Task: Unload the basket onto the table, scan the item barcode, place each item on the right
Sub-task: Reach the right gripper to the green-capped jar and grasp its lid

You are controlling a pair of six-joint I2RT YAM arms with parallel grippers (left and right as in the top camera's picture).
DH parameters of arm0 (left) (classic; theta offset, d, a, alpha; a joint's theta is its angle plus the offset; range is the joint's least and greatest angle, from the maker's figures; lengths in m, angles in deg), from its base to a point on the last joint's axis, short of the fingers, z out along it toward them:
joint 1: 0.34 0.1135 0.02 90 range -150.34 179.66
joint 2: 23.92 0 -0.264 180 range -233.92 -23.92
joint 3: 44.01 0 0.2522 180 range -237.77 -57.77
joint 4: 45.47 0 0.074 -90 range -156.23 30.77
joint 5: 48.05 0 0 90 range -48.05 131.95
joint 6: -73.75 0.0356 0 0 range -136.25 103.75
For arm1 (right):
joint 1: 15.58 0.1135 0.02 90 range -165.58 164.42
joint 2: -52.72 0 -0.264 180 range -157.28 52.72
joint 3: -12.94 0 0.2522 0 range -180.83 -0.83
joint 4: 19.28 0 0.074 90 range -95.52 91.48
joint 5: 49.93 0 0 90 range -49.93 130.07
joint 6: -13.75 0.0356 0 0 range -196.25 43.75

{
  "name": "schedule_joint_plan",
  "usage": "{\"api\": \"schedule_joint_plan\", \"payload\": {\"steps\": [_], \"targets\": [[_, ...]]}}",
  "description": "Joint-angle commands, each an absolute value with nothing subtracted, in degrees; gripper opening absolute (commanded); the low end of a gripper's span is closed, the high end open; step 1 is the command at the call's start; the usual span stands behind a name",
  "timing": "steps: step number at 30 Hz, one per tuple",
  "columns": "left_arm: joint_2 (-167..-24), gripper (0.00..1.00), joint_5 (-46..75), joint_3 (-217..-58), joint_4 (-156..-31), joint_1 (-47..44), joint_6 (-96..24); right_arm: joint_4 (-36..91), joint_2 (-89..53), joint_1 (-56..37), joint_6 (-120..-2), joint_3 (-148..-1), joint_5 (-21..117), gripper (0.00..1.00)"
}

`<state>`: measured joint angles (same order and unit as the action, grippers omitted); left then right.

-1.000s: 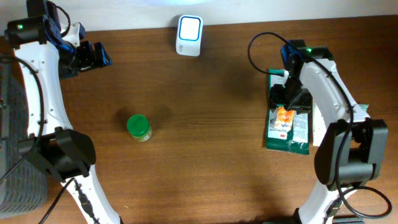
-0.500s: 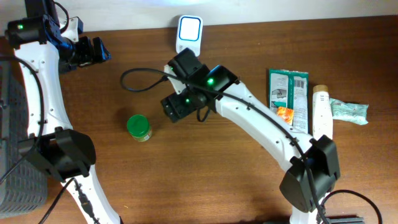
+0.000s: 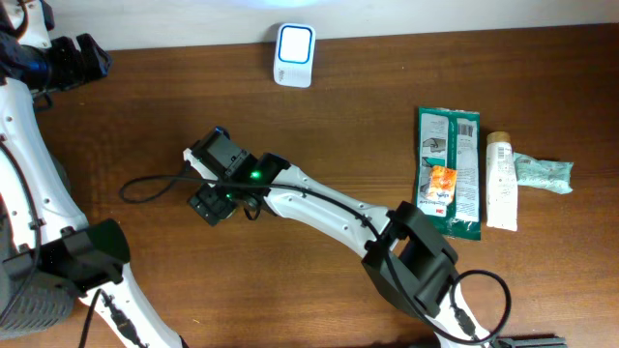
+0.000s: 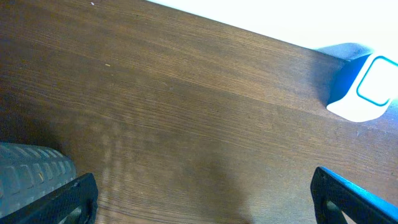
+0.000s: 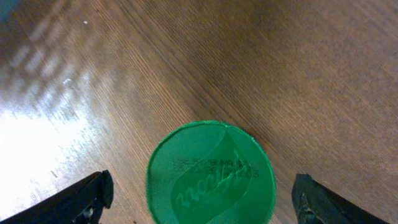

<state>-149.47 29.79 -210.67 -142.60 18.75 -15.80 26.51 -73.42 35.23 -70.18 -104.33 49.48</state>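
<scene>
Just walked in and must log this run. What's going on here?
The right arm is stretched across the table, with the right gripper over a green-lidded jar. In the wrist view its fingers stand open on either side of the lid, not gripping it. The left gripper sits open at the back left corner, holding nothing. The white scanner stands at the back edge with nothing in front of it. A green packet and white tube lie to the right.
</scene>
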Motion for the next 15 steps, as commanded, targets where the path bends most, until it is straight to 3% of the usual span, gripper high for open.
{"api": "schedule_joint_plan", "payload": {"steps": [1, 6, 11, 12, 15], "targets": [[-148.1, 0.99, 29.4, -211.6, -142.9, 18.9, -15.5, 25.5, -75.4, 35.2, -70.1, -105.0, 49.7, 0.86], [-148.1, 0.99, 29.4, -211.6, -144.0, 18.9, -15.5, 23.5, -78.3, 35.2, -70.1, -105.0, 49.7, 0.79], [-148.1, 0.99, 29.4, -211.6, -144.0, 18.9, -15.5, 24.2, -77.6, 34.6, -70.0, -105.0, 47.8, 0.57], [-148.1, 0.99, 29.4, -211.6, -144.0, 18.9, -15.5, 25.2, -76.5, 33.8, -69.8, -105.0, 47.6, 0.48], [-148.1, 0.99, 29.4, -211.6, -144.0, 18.9, -15.5, 30.4, -72.0, 30.3, -64.0, -105.1, 44.3, 0.47]]}}
